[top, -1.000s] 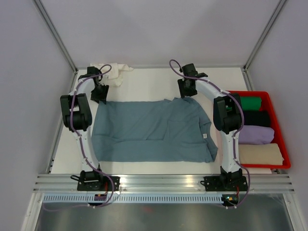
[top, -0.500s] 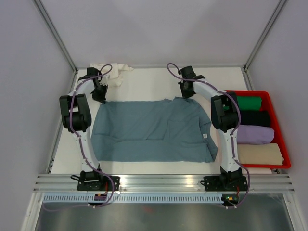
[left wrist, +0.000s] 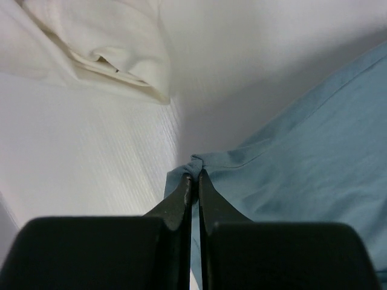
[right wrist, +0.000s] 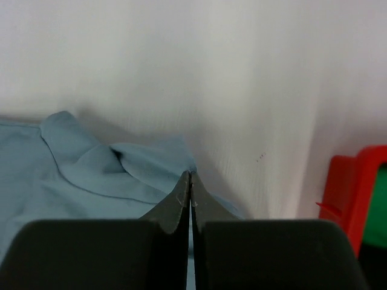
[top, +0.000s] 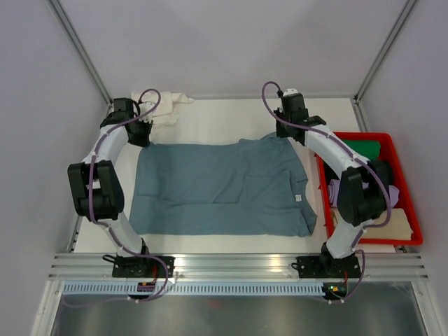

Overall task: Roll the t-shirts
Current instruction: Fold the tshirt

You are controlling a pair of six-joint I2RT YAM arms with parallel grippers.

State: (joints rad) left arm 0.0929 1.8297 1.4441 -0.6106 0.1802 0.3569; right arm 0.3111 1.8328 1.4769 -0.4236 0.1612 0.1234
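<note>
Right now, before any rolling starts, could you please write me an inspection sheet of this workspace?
Surface: white table.
Job's things: blue-grey t-shirt spread flat in the middle; cream-white t-shirt bunched at the far left corner.
Clutter: red crate at the right, folded clothes inside.
Grippers: left gripper shut on the blue-grey t-shirt's far left corner; right gripper shut on its far right edge.
Cables: purple cables in loose loops.
Surroundings: white walls, metal frame posts.

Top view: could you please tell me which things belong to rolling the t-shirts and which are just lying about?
Job: blue-grey t-shirt, pinched at its far edge by left gripper and right gripper; cream t-shirt.
Lying about: red crate, clothes inside it.
</note>
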